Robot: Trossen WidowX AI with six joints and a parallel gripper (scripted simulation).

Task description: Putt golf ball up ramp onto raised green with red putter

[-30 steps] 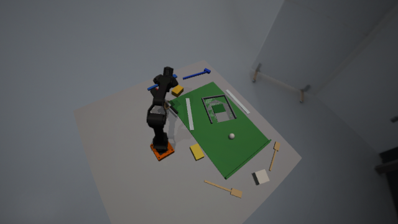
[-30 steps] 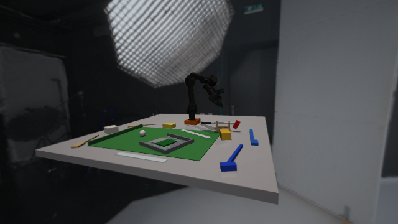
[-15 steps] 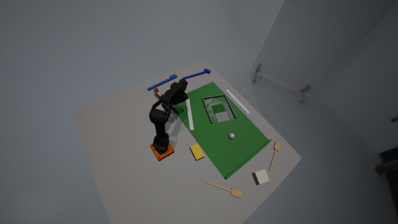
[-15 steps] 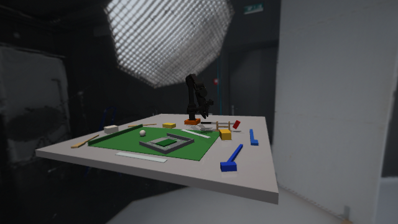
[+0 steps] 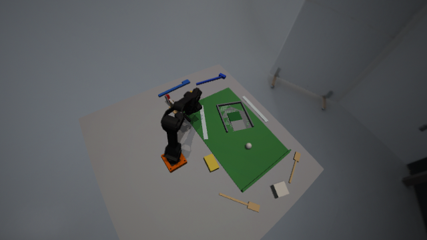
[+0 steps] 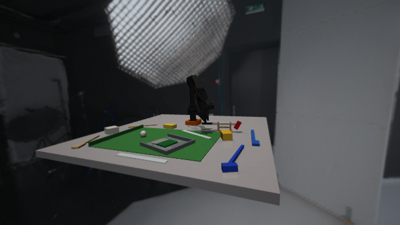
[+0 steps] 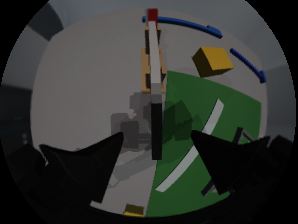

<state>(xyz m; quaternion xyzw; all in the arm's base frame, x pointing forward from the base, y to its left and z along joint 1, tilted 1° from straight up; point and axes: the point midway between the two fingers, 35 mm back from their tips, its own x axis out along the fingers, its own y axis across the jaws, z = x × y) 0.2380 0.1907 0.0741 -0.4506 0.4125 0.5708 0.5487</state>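
Observation:
The red putter (image 6: 237, 125) (image 7: 155, 60) rests on a small wooden rack (image 6: 218, 127) (image 7: 145, 57), with its red head at the far end, a white shaft and a black handle. My gripper (image 7: 158, 135) is open and empty, pointing down; in the wrist view the black handle lies between the spread fingertips, with no finger touching it visibly. The white golf ball (image 5: 248, 146) (image 6: 143, 134) sits on the green mat (image 5: 263, 157) (image 6: 122, 143). The small raised green (image 5: 235, 116) (image 6: 167, 143) lies inside a dark-walled grey enclosure. The arm partly hides the putter in the top view.
A yellow block (image 6: 226, 135) (image 7: 212, 61) stands beside the rack; another yellow block (image 5: 211, 163) lies nearer the base. Two blue putters (image 5: 174, 88) (image 5: 211, 80) lie beyond. White strips (image 5: 204, 123) (image 5: 255, 109) flank the enclosure. Wooden paddles (image 5: 253, 207) (image 5: 297, 157) and a white block (image 5: 281, 189) lie past the mat's edge wall.

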